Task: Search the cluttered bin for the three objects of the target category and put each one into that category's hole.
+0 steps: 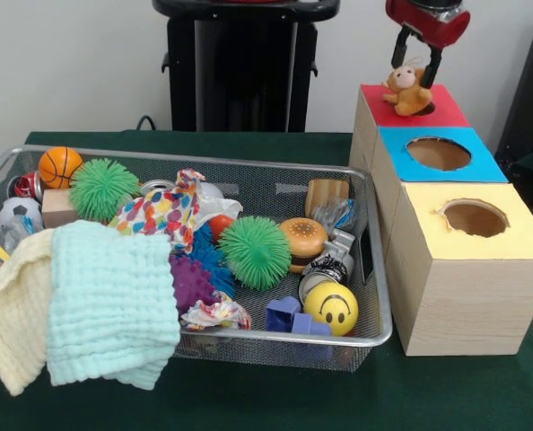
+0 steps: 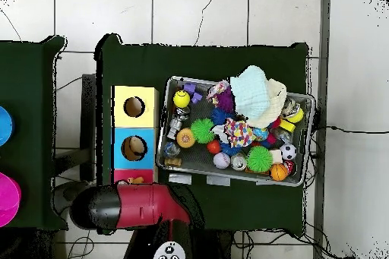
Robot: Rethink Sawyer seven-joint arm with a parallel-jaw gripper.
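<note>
A: Where's the plush?

B: I see the plush (image 1: 406, 90) sitting on the red box (image 1: 379, 101), at the edge of its hole (image 1: 425, 109), leaning a little. It's a small orange-brown stuffed animal.

A: And the gripper?

B: The gripper (image 1: 416, 54) hangs right above it, fingers spread to either side of the plush's head. I can't tell whether they touch it. From overhead the arm (image 2: 129, 206) covers most of the red box, so I get nothing more there.

A: The other boxes?

B: The blue box (image 1: 439, 154) comes next in the row, then the yellow box (image 1: 473, 220), nearest the front camera. All three stand touching in a line, just beside the bin (image 1: 374, 269) on the green counter (image 1: 446, 395).

A: What's in the bin?

B: It's full. A mint cloth (image 1: 109, 305) and a cream cloth (image 1: 11, 328) drape over one rim. I also see two green spiky balls (image 1: 255, 251), a toy burger (image 1: 303, 241), a smiley ball (image 1: 330, 308), a small basketball (image 1: 59, 165) and a spotted cloth (image 1: 159, 215).
</note>
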